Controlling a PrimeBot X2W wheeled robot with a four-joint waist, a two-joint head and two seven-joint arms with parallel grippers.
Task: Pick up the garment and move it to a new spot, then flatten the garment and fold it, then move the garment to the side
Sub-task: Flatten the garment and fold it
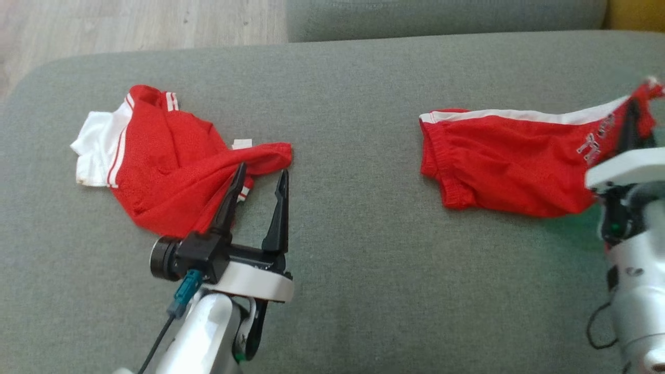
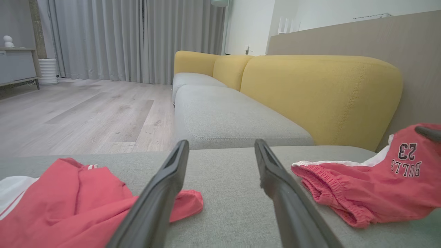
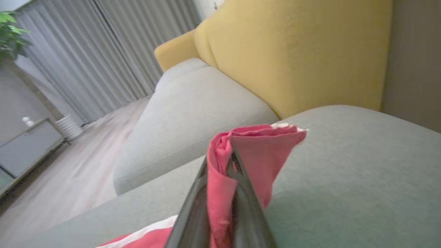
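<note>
Pinching just a corner of the shorts (image 1: 499,161) at the right edge of the cushion (image 1: 353,234), the right gripper (image 3: 231,155) is probably risking slippage, while the left gripper (image 1: 263,171) is hovering spread.

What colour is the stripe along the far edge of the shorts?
White stripe on red shorts; the head view shows it best.

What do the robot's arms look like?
Silvery-white arms with white wrist plates. The left gripper has two long, pointed black fingers, a round black knob and a teal plug with a dark cable. The right gripper has dark fingers and a black cable.
</note>
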